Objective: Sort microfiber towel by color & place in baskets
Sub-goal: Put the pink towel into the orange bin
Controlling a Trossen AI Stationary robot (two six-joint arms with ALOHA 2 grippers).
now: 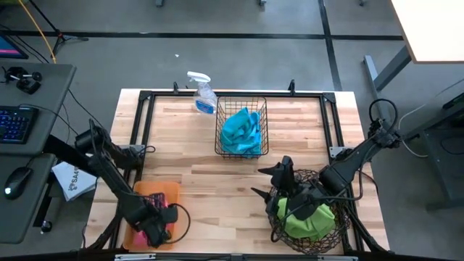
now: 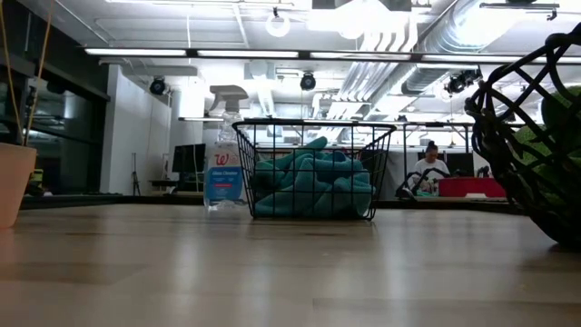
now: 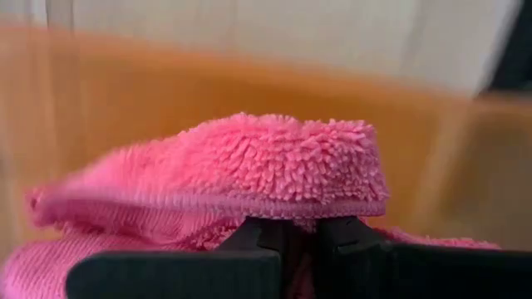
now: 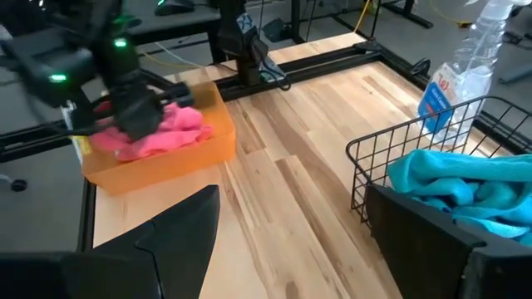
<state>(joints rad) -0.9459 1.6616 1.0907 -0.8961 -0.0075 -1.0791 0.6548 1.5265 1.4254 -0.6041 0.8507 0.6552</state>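
A hot pink towel (image 3: 274,158) lies in the orange tray (image 1: 163,190) at the table's near left, and my left gripper (image 1: 156,230) is down in the tray, shut on it. My right gripper (image 1: 261,181) hangs open beside the round dark woven basket (image 1: 286,230), touching nothing. A bright green towel (image 1: 312,221) lies in that basket. Teal towels (image 1: 241,130) fill the black wire basket (image 1: 220,109) near the far edge. In the right wrist view, the pink towel (image 4: 170,133) heaps above the tray's rim under my left gripper (image 4: 137,116). My left gripper pinches a raised fold of the pink towel (image 3: 299,212) between its two fingers (image 3: 249,241), coming down into the tray from above. The rest of the towel lies in the orange tray (image 3: 125,83). I cannot tell how many layers are caught.
A clear spray bottle (image 1: 203,94) with a white trigger stands just left of the wire basket at the far edge. Bare wood lies between the tray, the wire basket and the round basket. A black frame (image 1: 141,98) rims the table. A desk with keyboard and mouse (image 1: 18,123) stands left.
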